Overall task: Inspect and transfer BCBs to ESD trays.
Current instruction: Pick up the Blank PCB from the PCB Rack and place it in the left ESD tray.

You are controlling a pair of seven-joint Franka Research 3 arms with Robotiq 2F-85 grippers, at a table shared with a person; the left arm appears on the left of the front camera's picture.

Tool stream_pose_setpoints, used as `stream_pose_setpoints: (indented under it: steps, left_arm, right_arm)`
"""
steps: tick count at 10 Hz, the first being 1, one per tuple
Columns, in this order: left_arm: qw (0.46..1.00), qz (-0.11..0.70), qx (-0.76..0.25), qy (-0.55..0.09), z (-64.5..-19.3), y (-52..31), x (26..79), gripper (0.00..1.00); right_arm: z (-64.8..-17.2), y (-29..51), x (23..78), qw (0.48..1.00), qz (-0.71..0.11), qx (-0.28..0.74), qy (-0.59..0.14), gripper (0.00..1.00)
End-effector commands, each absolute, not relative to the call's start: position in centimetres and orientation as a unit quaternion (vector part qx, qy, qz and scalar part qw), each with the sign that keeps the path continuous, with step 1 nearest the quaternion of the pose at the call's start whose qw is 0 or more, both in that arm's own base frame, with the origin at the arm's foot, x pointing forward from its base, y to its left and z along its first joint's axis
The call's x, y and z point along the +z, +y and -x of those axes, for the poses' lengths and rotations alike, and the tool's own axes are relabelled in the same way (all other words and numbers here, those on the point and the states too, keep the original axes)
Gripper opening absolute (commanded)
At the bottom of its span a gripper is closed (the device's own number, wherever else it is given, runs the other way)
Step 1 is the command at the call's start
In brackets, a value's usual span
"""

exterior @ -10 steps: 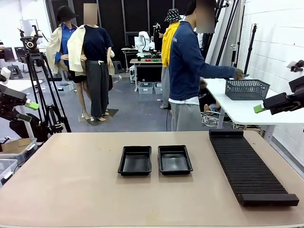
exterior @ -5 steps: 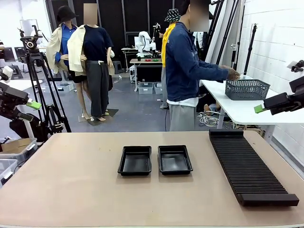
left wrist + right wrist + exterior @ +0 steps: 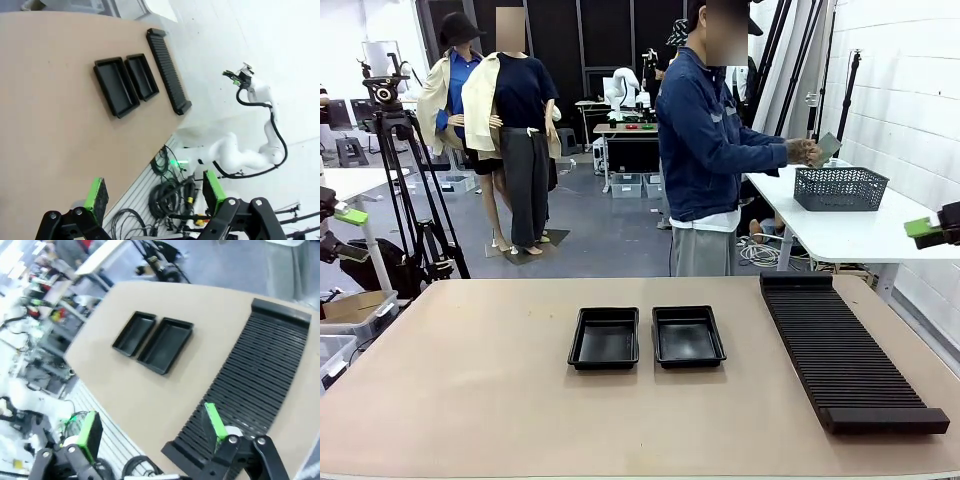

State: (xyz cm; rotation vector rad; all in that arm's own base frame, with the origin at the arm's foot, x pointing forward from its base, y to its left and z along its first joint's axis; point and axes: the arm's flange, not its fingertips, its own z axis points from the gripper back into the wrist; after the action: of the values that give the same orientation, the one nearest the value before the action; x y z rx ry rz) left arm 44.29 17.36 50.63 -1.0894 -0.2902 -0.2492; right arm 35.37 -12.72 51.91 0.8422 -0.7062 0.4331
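Two glossy black ESD trays, left [image 3: 604, 338] and right [image 3: 688, 336], lie side by side mid-table with nothing in them. They also appear in the left wrist view, left tray [image 3: 116, 86] and right tray [image 3: 142, 76], and in the right wrist view, left tray [image 3: 134, 333] and right tray [image 3: 166, 345]. At a side table the person's hand holds a small flat greenish BCB [image 3: 828, 146] above a mesh basket [image 3: 840, 187]. My left gripper [image 3: 348, 235] [image 3: 155, 192] hangs open off the table's left side. Off the right edge, my right gripper [image 3: 926, 232] [image 3: 152, 427] is open too.
A long black ribbed rack [image 3: 845, 350] [image 3: 168, 70] [image 3: 250, 380] lies along the table's right side. The person [image 3: 705, 150] stands past the far edge, turned to the white side table [image 3: 840, 235]. A tripod [image 3: 405, 180] stands at the far left.
Both grippers have drawn outward toward the picture's edges. The person has shifted left and lifted a board out of the mesh basket.
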Motion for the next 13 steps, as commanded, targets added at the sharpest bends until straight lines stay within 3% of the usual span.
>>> stream_pose_setpoints:
  steps: [1, 5, 13]
  left_arm:
    - [0.822, 0.542, -0.117, -0.128, -46.8, 19.4, 50.6, 1.00]
    - [0.792, 0.591, -0.117, -0.098, -48.0, 20.9, 48.1, 1.00]
    - [0.795, 0.590, -0.102, -0.093, -47.7, 21.2, 47.3, 1.00]
  right_arm:
    - [-38.3, -14.9, 51.1, 0.811, -0.453, 0.224, -0.293, 1.00]
    - [-40.3, -16.5, 49.0, 0.764, -0.525, 0.248, -0.281, 1.00]
    - [-40.6, -17.1, 47.3, 0.765, -0.539, 0.230, -0.268, 1.00]
